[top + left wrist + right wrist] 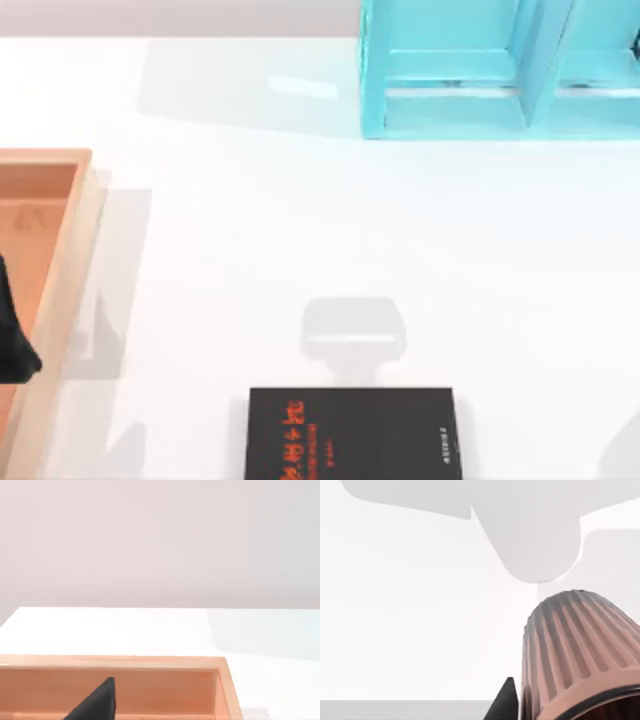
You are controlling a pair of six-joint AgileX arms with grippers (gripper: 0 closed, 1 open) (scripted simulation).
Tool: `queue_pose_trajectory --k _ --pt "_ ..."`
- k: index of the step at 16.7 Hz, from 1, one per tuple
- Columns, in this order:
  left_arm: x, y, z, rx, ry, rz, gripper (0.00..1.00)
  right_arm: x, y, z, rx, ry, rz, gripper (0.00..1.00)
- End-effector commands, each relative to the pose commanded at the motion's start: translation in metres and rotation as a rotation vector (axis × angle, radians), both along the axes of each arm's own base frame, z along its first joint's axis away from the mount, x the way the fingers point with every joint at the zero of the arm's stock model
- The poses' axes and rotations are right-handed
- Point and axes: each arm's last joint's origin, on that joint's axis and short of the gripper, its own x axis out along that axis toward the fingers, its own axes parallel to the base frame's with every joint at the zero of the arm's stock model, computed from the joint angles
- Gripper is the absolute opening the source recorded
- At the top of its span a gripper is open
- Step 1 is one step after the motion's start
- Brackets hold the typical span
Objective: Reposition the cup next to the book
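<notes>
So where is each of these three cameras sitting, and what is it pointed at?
Top view: above the table, looking straight down on the book, the wooden tray and a turquoise shelf; a dark piece of the left arm lies over the tray at the left edge.
Left wrist view: on the left arm, looking across the wooden tray; a dark fingertip shows.
Right wrist view: on the right arm, close on the ribbed cup, a dark fingertip beside it.
Shared: the top and left wrist views both show the tray.
</notes>
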Motion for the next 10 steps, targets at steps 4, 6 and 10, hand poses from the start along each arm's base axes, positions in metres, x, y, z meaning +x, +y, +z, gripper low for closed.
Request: queue_pose_trajectory --k 4,6,10 --pt "0.0 0.0 0.0 0.0 0.0 0.0 1.0 0.003 0.005 -0.001 0.001 0.004 -0.013 0.0" --pt "0.0 0.0 0.0 0.0 0.0 0.0 1.0 0.01 0.015 0.001 -0.003 0.002 -0.046 0.0" --pt "0.0 0.0 0.0 0.0 0.0 0.0 1.0 0.03 0.056 0.008 -0.009 -0.003 -0.168 0.0"
